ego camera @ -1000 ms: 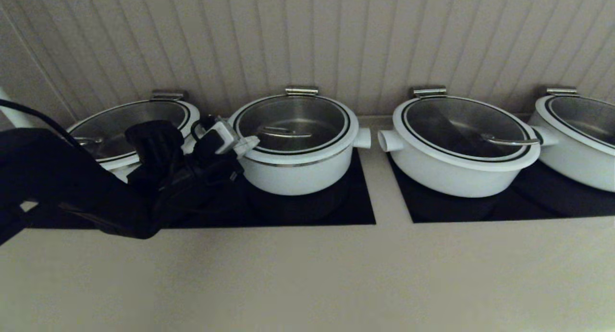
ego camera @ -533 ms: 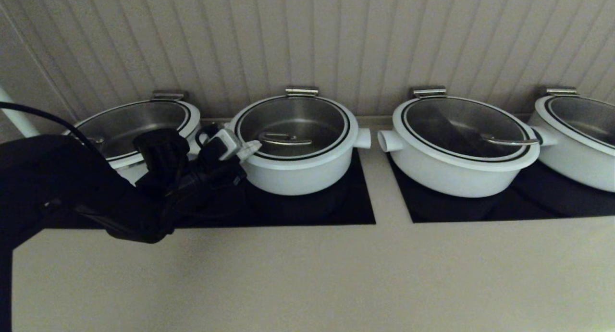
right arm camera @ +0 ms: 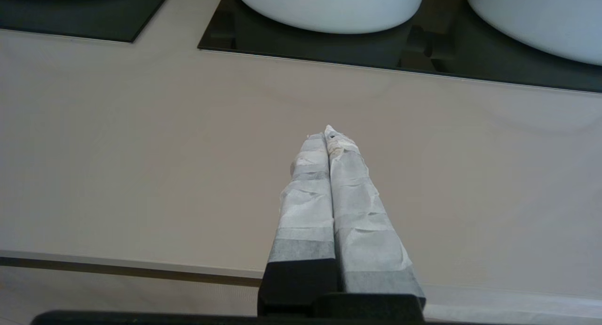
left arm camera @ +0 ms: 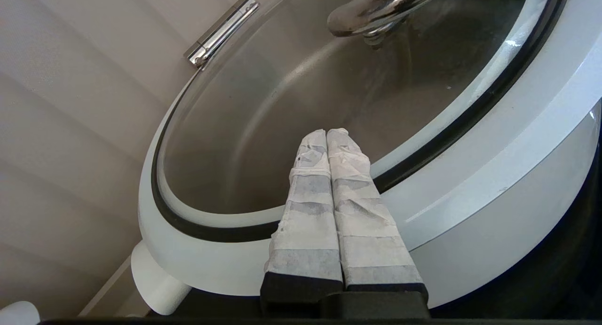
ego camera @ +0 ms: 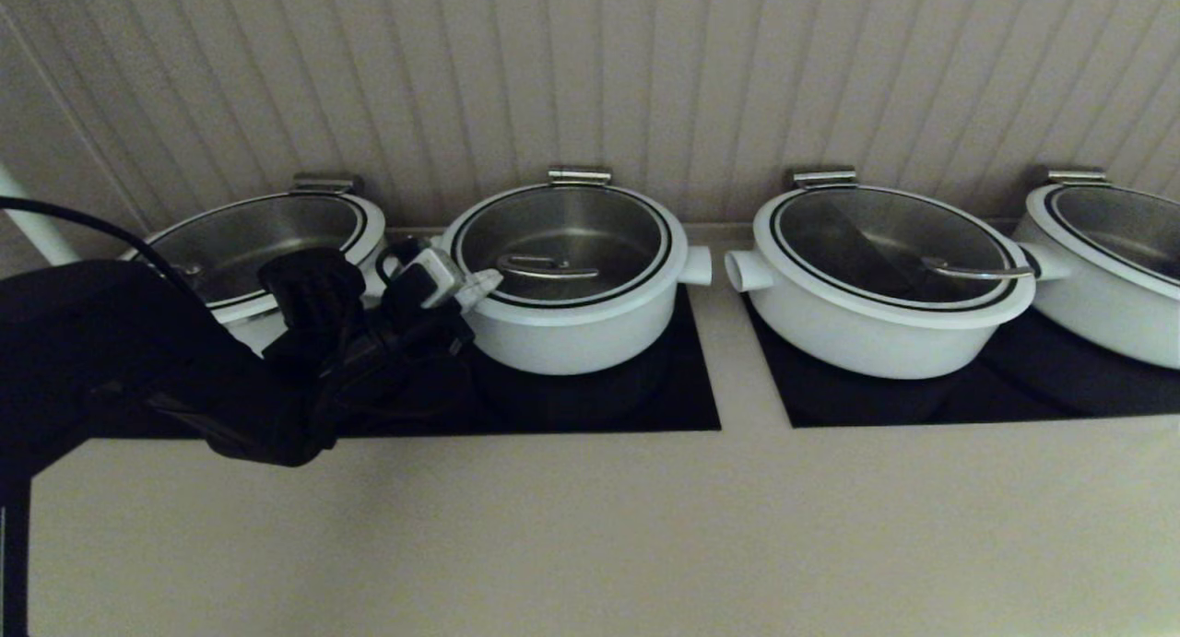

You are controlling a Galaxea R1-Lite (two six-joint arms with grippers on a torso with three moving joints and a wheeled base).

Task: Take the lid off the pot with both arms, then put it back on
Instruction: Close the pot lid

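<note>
The pot [ego camera: 572,337] is the deep white one, second from the left, on a black panel. Its glass lid [ego camera: 590,227] sits on it, with the curved steel handle [ego camera: 548,268] at its centre. My left gripper [ego camera: 489,287] is shut and empty at the pot's left rim. In the left wrist view its tips [left arm camera: 328,133] lie over the edge of the lid's glass [left arm camera: 282,104], short of the handle [left arm camera: 376,10]. My right gripper [right arm camera: 328,132] is shut and empty over the beige counter near its front edge; it does not show in the head view.
Wider white pots with glass lids stand to the left [ego camera: 258,241], to the right [ego camera: 876,268] and at the far right [ego camera: 1115,259]. Black cooktop panels [ego camera: 922,402] lie under them. A beige counter [ego camera: 645,526] runs in front and a panelled wall stands close behind.
My left arm shifted a little to the right and its gripper settled slightly lower at the pot's left rim. In the last half second it has hardly moved. The lid has come down and closed on the pot.
</note>
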